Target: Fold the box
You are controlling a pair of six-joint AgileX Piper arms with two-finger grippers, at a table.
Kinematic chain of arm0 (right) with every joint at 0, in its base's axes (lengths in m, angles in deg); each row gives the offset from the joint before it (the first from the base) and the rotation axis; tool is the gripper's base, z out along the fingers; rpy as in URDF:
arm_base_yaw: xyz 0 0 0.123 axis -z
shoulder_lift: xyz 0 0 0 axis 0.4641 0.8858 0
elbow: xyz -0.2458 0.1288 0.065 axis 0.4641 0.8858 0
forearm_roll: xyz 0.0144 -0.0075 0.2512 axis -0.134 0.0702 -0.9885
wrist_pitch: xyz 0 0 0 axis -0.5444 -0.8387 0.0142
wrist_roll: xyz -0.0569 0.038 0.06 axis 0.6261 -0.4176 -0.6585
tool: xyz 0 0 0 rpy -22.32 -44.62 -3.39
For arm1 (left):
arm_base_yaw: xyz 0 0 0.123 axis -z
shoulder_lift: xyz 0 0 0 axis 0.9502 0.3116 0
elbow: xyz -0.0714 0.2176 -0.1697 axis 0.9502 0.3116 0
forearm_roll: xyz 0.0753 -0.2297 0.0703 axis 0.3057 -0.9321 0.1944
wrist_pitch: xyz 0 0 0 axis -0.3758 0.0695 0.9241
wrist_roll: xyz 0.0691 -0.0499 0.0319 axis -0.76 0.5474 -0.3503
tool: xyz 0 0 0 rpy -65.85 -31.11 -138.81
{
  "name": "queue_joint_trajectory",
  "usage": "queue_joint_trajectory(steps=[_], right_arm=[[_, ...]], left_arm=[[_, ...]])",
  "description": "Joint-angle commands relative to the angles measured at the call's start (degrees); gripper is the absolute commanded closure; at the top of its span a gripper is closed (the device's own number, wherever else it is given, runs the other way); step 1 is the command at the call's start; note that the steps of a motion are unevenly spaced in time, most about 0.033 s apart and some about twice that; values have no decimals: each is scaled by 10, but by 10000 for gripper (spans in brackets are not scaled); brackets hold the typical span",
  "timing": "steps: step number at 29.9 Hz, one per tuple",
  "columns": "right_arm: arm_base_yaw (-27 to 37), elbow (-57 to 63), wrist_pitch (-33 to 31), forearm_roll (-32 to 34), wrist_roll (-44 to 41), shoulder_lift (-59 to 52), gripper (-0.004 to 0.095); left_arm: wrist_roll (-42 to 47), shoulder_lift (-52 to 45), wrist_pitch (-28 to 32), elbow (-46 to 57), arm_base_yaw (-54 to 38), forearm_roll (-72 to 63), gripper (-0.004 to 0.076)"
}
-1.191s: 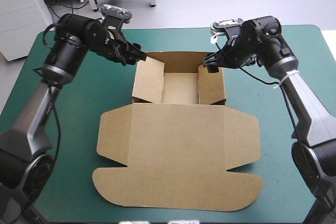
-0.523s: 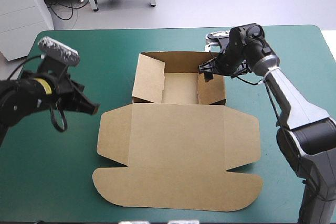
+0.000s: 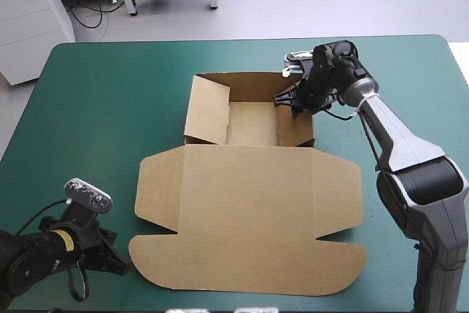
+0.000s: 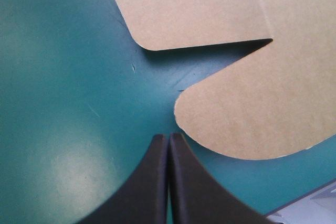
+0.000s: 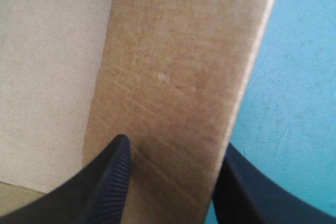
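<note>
High view: our left gripper, clenched, lies low by the lid's near-left corner. Our right gripper, fingers parted, straddles the right wall of the box, which sits mid-table, its long axis left-to-right.

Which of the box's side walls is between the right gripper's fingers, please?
The right wall: the right gripper straddles it, one finger inside, one outside. The left wall leans inward, untouched.

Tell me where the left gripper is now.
In the high view the left gripper sits at the table's near-left, shut, its tip just beside the rounded lid corner of the box.
</note>
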Motion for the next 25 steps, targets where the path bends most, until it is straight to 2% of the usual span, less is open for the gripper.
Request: queue_joint_trajectory(steps=[1, 7, 10, 13, 15, 20, 25], right_arm=[[1, -18, 5, -3, -1, -23, 651], [1, -18, 12, 10, 1, -19, 931], [2, -21, 21, 39, 7, -24, 930], [4, -36, -3, 123, 25, -26, 930], [17, -47, -10, 155, 21, -27, 930], [103, -85, -4, 101, 47, -30, 931], [196, -105, -21, 132, 52, -30, 931]], left_arm=[[8, -30, 33, -5, 2, -6, 755], [7, -51, 36, -5, 2, -3, 756], [7, -51, 34, -5, 2, -3, 756], [7, -51, 36, -5, 2, -3, 756], [7, -51, 40, -5, 2, -3, 756], [7, -51, 40, -5, 2, -3, 756], [7, -51, 35, -5, 2, 5, 756]])
